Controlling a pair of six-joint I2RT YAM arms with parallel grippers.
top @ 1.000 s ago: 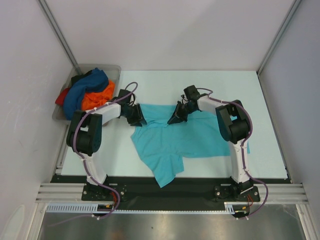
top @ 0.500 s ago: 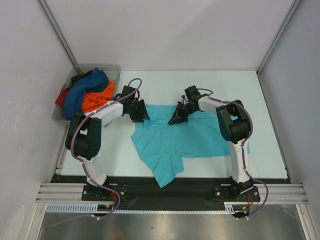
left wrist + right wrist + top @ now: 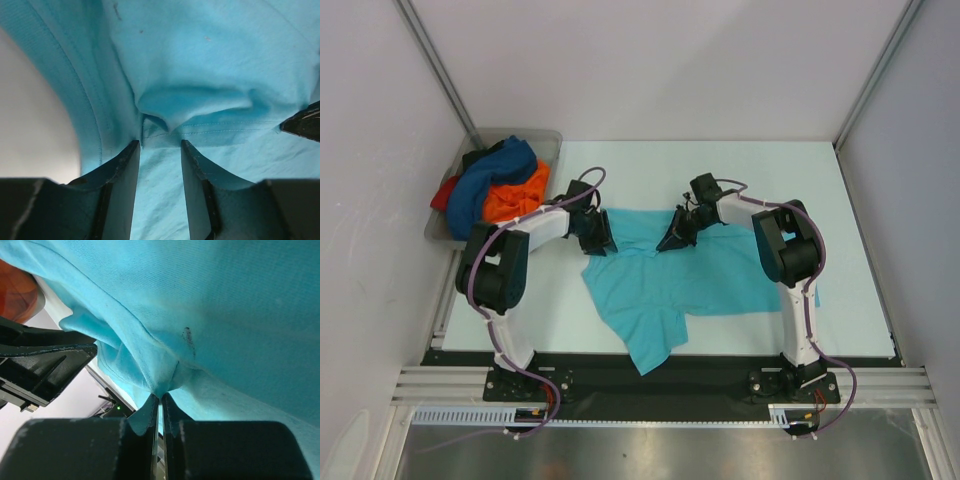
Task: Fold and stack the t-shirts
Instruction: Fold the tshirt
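The turquoise t-shirt (image 3: pixel 670 285) lies spread and rumpled on the table, one part hanging towards the near edge. My left gripper (image 3: pixel 598 238) is at its far left corner. In the left wrist view its jaws stand open (image 3: pixel 160 150), with turquoise cloth (image 3: pixel 200 60) lying between and below the fingers. My right gripper (image 3: pixel 672 238) is at the shirt's far edge, shut on a pinched fold of cloth (image 3: pixel 159 399), and the shirt (image 3: pixel 225 315) fills that view. Dark blue (image 3: pixel 485 180), orange (image 3: pixel 515 195) and red (image 3: pixel 444 192) shirts lie piled at the far left.
The grey plastic tray (image 3: pixel 548 140) holds the pile of shirts at the far left corner. Frame posts rise at both far corners. White walls close in the table on three sides. A black strip runs along the near edge (image 3: pixel 720 375).
My left gripper has barely moved, staying at the shirt's far left corner. My right gripper has kept its pinch in place.
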